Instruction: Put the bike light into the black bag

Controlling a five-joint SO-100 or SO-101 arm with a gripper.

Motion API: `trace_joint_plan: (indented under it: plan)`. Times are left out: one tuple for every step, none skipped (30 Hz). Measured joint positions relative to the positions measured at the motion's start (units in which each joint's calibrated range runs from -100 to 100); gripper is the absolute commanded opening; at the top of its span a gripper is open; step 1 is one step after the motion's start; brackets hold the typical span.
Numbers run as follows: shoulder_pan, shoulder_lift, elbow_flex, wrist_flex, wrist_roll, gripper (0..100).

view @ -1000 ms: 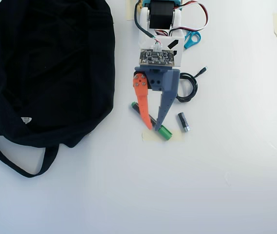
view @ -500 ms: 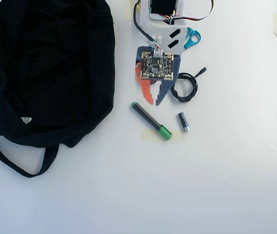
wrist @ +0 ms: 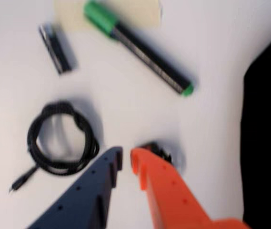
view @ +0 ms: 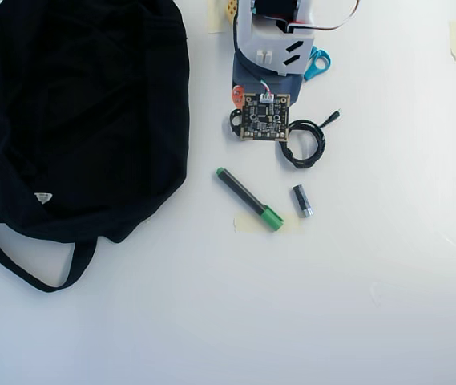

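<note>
Claw (wrist: pixel 125 153) hanging nearly closed, gripping nothing; bike light (wrist: pixel 158 150) lying just beyond its orange finger (wrist: pixel 161 183), between cable (wrist: pixel 61 138) and black bag (view: pixel 75 112); marker (view: pixel 248 199) nearby.

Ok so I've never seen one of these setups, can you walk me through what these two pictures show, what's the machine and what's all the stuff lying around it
It is a small robot arm on a white table. One picture looks straight down from above; the other comes from a camera on the arm's wrist, so its gripper, one blue finger and one orange, pokes in from the bottom. The fingertips are nearly together and hold nothing.

On the table lie a big black bag, a green-capped marker, a coiled black cable, a small grey-black cylinder and blue-handled scissors. The dark lump just beside the orange fingertip in the blurred wrist view is probably the bike light.
</note>
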Motion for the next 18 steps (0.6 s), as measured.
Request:
trace_joint_plan:
  plan:
    - [-0.07, 0.0, -0.55, 1.37, 0.0, 2]
    - [-0.07, 0.0, -1.1, 2.66, 0.0, 2]
    - [-0.07, 0.0, -1.42, 3.35, 0.0, 3]
    - [-0.07, 0.0, -1.57, 3.43, 0.0, 3]
    - [-0.07, 0.0, -1.65, 3.69, 0.0, 3]
    - [-0.07, 0.0, -1.73, 3.95, 0.0, 3]
    - [-0.07, 0.0, -1.73, 4.12, 0.0, 3]
    - [-0.07, 0.0, -1.73, 4.29, 0.0, 3]
    - [-0.07, 0.0, -1.73, 4.29, 0.0, 3]
    - [-0.07, 0.0, -1.73, 4.38, 0.0, 3]
    - [-0.07, 0.0, -1.73, 4.38, 0.0, 3]
    - [-0.07, 0.0, -1.73, 4.38, 0.0, 3]
    - [-0.07, 0.0, -1.73, 4.38, 0.0, 3]
    - [-0.07, 0.0, -1.73, 4.38, 0.0, 3]
    - [-0.07, 0.0, -1.73, 4.38, 0.0, 3]
    - [-0.07, 0.0, -1.73, 4.38, 0.0, 3]
    - [-0.07, 0.0, -1.73, 4.38, 0.0, 3]
    - [-0.07, 0.0, -1.73, 4.38, 0.0, 3]
